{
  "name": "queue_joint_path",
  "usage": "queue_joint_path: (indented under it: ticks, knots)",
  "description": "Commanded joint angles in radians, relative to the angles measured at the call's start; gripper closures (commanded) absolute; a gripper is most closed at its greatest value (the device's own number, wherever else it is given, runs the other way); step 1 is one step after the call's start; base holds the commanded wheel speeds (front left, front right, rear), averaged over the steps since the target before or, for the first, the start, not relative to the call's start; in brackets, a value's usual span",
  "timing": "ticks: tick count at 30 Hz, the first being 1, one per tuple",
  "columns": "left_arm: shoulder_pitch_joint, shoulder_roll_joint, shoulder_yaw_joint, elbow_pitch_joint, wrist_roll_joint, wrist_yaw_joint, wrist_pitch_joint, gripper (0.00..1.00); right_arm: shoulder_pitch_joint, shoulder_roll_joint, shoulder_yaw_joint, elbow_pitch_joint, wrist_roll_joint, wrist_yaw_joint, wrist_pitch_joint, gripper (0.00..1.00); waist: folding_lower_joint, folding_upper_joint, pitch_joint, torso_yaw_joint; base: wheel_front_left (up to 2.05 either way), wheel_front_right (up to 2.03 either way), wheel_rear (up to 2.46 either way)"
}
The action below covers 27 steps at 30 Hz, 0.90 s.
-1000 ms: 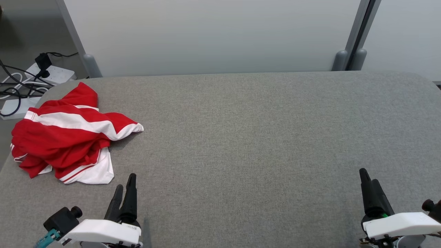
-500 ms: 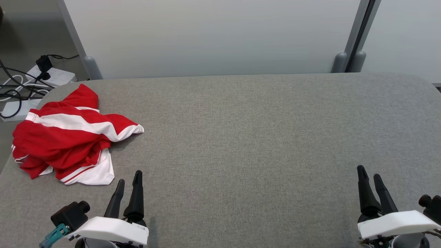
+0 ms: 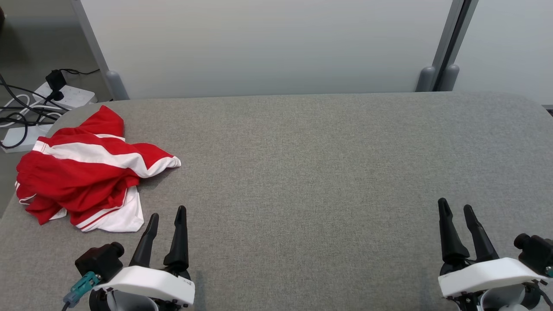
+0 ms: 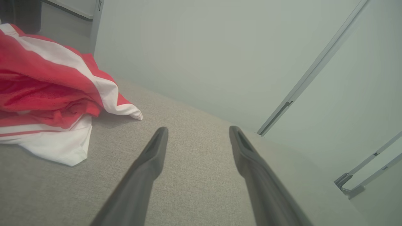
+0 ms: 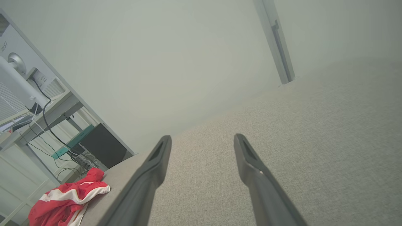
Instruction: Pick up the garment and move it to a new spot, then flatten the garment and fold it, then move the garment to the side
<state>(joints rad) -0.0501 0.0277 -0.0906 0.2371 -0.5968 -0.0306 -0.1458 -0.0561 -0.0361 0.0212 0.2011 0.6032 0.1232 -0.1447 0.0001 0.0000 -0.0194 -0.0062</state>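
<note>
The left tool (image 3: 167, 212) stands wide and empty over the near edge of the grey fabric-covered tabletop (image 3: 302, 164). The right tool (image 3: 454, 204), equally wide and empty, hangs by the near right corner. The crumpled red-and-white cloth garment (image 3: 82, 172) lies at the left edge, near the left tool but apart from it.

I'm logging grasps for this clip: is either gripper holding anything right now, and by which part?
Nothing is held. The left gripper and right gripper both stand open, apart from the crumpled garment.
</note>
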Motion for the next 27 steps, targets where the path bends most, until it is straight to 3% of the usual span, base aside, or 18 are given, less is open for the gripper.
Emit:
queue_joint_path:
  ticks: [1, 27]
  knots:
    - [-0.066, 0.017, 0.014, -0.033, 0.036, 0.010, -0.016, 0.00, -0.051, -0.014, 0.027, -0.041, -0.035, 0.006, -0.017, 0.00, 0.0000, 0.0000, 0.000, -0.001, 0.00, 0.00, 0.00]
    - [-0.107, 0.021, -0.022, -0.056, 0.333, 0.028, -0.090, 0.00, -0.075, -0.022, 0.063, -0.092, -0.315, 0.007, -0.091, 0.00, 0.0000, 0.0000, 0.004, 0.000, 0.00, 0.00, 0.00]
